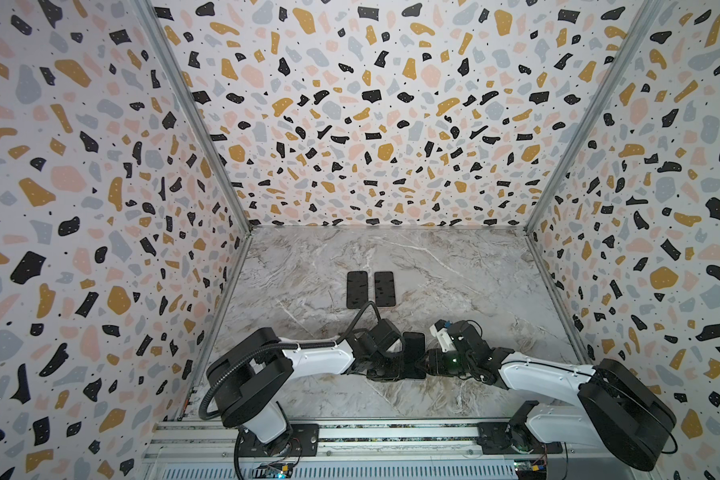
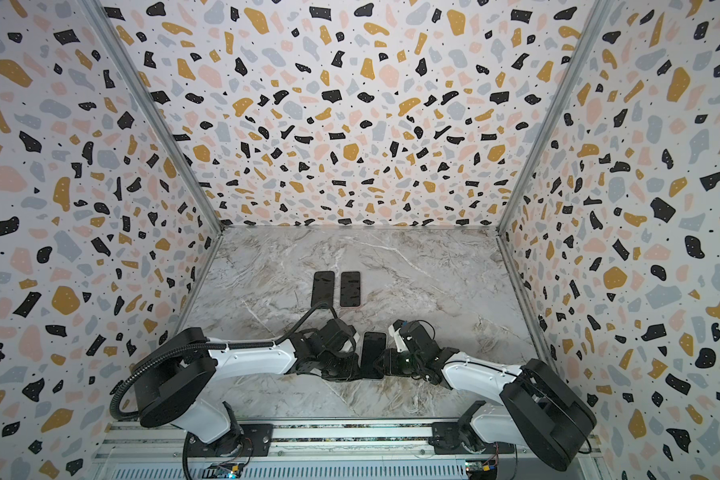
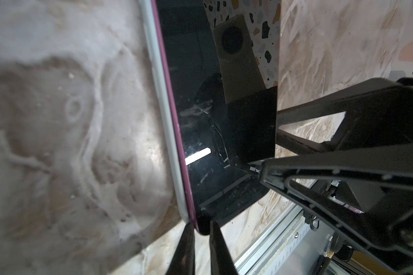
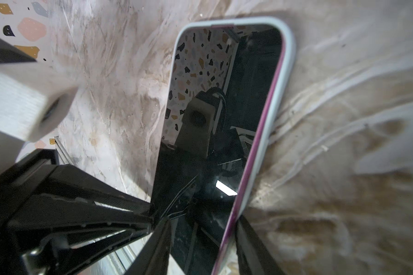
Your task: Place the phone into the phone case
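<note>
The phone [image 4: 224, 119], with a black screen and a magenta edge, lies in the pale grey phone case [image 4: 289, 71] on the marble table. Along one long side the magenta edge [image 3: 174, 123] shows above the case rim [image 3: 162, 119]. In both top views the phone [image 1: 413, 351] [image 2: 373, 351] lies between the two arms at the front. My left gripper [image 3: 202, 238] is shut on a near corner of phone and case. My right gripper [image 4: 203, 245] is part open at the phone's right long side, a finger [image 4: 248, 245] outside the case side and the other over the screen.
Two more flat black slabs [image 1: 357, 289] [image 1: 384, 289] lie side by side further back on the marble table [image 1: 454, 270]. Patterned walls close in the left, right and back. A metal rail [image 1: 391, 432] runs along the front edge.
</note>
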